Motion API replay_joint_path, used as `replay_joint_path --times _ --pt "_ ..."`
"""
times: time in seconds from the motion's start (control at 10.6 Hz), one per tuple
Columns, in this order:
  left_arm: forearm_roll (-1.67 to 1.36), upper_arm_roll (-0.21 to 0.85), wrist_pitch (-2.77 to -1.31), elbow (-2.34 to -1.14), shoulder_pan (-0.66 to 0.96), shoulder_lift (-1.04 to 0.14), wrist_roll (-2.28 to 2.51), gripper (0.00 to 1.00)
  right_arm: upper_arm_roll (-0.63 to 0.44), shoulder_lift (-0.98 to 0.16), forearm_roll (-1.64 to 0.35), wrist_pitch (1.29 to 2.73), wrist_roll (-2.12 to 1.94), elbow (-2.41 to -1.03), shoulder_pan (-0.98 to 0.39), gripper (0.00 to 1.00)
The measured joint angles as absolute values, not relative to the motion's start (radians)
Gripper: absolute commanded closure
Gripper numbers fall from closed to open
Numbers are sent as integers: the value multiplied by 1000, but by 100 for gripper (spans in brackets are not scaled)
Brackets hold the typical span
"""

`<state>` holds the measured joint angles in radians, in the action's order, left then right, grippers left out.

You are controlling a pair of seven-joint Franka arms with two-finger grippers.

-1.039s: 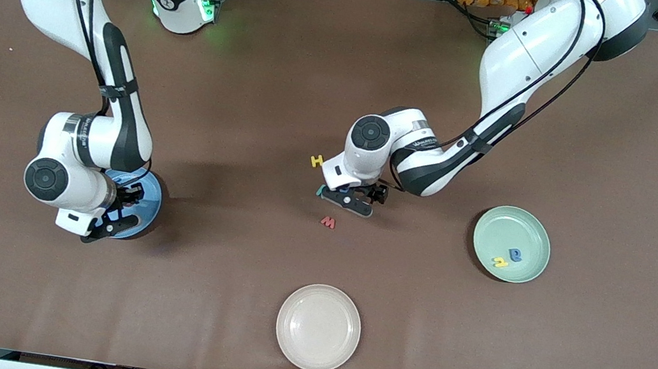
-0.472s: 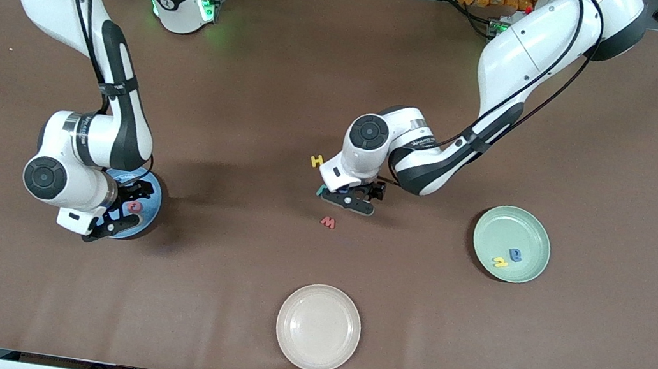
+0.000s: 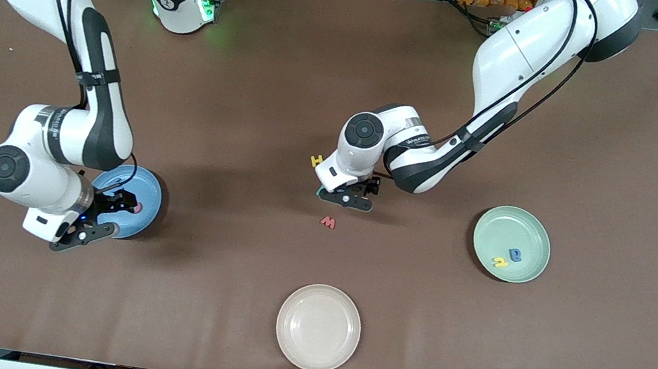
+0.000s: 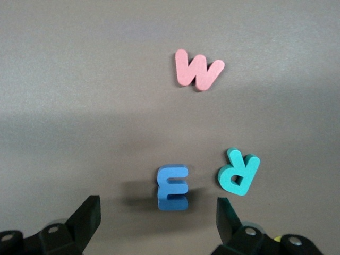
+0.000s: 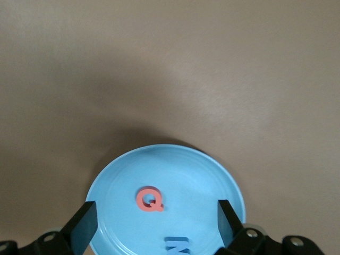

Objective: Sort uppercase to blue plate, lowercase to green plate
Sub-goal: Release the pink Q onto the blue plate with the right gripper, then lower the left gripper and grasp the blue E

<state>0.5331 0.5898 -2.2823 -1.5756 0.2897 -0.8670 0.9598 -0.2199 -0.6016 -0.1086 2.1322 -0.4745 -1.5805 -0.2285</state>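
Observation:
My left gripper [image 4: 156, 223] hangs open low over the table; the blue m [image 4: 172, 186] lies flat just ahead of the gap between its fingers. The teal R [image 4: 239, 171] lies beside the m and the red w [image 4: 199, 69] farther off. In the front view this gripper [image 3: 347, 199] hides the m; the yellow H [image 3: 317, 160] lies beside it. My right gripper [image 5: 154, 223] is open and holds nothing, over the blue plate [image 5: 175, 170], where the red Q [image 5: 149, 200] and a blue zigzag letter [image 5: 178, 246] lie. The green plate [image 3: 532, 229] holds a yellow hooked letter [image 3: 500, 261] and the blue a [image 3: 515, 255].
A cream plate [image 3: 318, 328] stands near the table's edge closest to the front camera, midway between the two arms. The red w [image 3: 328, 222] lies between it and my left gripper. The blue plate [image 3: 142, 184] stands toward the right arm's end.
My right gripper opened, left the red Q on the blue plate and drew back off the plate's middle. My left gripper shifted slightly toward the yellow H, still open.

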Motion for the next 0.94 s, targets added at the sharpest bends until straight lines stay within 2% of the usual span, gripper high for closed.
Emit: replay_joint_path --times 0.94 --pt "530 566 -2284 -1564 295 -869 995 10 -219 -602 -110 2111 -475 -1575 -223 0"
